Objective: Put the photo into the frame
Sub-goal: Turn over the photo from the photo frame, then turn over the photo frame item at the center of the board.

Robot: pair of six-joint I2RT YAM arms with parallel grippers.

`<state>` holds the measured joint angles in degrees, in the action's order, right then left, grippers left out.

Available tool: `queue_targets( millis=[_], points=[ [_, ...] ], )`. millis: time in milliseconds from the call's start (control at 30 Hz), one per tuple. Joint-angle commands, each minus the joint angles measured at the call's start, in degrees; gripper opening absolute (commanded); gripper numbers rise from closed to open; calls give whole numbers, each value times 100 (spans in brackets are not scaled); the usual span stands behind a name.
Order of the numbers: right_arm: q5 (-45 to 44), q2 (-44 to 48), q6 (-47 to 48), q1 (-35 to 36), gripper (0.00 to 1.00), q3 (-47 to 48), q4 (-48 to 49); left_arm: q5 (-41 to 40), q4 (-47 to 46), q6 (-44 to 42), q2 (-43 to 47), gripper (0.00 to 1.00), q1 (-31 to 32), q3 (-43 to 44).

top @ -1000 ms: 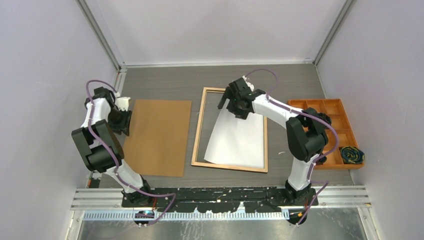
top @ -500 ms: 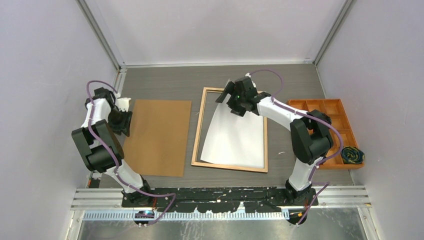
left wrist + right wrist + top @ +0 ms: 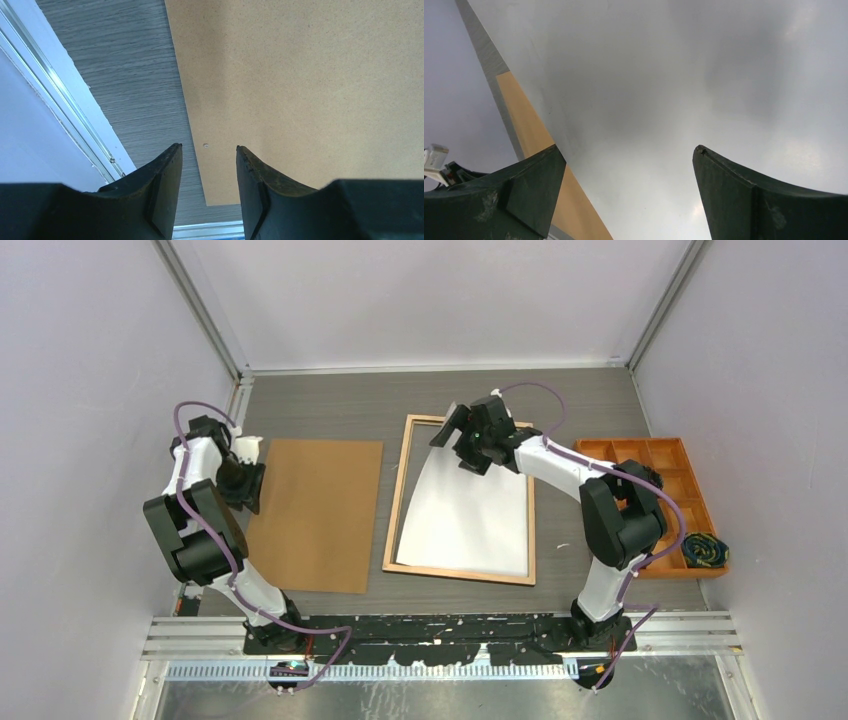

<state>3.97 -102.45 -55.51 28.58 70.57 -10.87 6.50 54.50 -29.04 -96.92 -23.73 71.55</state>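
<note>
The frame lies flat at the table's middle with its light wood back up. The photo rests mostly inside it, white back up and a little skewed, its left edge near the frame's left rail. My right gripper hovers over the photo's far left corner, open, with nothing between its fingers. In the right wrist view, the right gripper shows the white photo beneath it, beside a strip of the brown board. My left gripper hangs open and empty over the brown board's left edge; in the wrist view, the left gripper holds nothing.
A plain brown backing board lies left of the frame; this board also fills the left wrist view. An orange compartment tray stands at the right with a dark coiled item in its near corner. Walls close in on three sides.
The photo's left edge has slid left towards the frame's left rail. My right gripper has shifted slightly towards the far side, still open. The left arm has stayed put.
</note>
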Motion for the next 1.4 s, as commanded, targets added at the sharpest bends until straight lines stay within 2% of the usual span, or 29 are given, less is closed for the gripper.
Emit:
queue_targets(
  millis=[0,133,233,567,733,867,1033,1167,1367],
  points=[
    [347,305,-176,-57,100,-119,544,-4,8,-96,193,46,11,-27],
    [734,321,-576,-203,100,-481,1627,-25,8,-114,230,46,10,-35],
    [805,349,-616,-227,100,-537,1890,-67,-13,-120,226,46,12,-36],
    [658,426,-395,-191,100,-507,1402,-124,-47,-103,174,46,17,-18],
    [77,632,-44,274,100,-350,724,-420,-226,-98,42,45,-82,52],
    [-544,454,184,1071,100,340,212,-1044,-547,86,-223,44,-306,229],
    [-991,-351,286,2085,100,1546,-427,-1636,-1142,210,-490,41,-477,82],
    [-1228,-1200,163,2488,100,2442,-912,-1552,-1254,357,-731,38,-493,-10],
    [-1578,-2250,114,2700,100,3391,-1515,-1340,-1391,646,-985,30,-497,-137]
  ],
)
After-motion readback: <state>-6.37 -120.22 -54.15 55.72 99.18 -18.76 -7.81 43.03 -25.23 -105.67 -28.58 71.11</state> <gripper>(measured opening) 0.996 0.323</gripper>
